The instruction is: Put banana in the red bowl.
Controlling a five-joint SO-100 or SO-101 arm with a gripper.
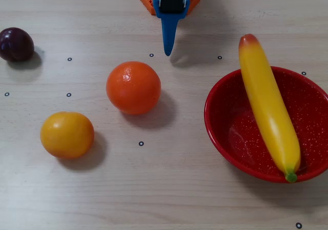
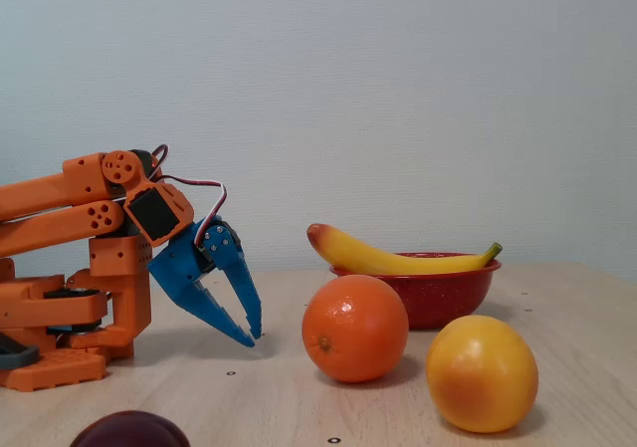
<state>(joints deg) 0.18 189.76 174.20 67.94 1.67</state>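
Left to right, overhead view: plum at desk edge, yellow fruit, orange. Gripper jaws shut, empty, base cut off at top. Banana spans red bowl, tip overhanging; bowl cropped right.

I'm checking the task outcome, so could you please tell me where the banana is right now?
In the overhead view, the banana lies across the red bowl at the right, its reddish tip overhanging the far rim, right of the orange.

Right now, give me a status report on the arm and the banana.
Gripper closed, empty, low near its base. Banana lies across the red bowl, reddish end overhanging the rim. Nothing in the way.
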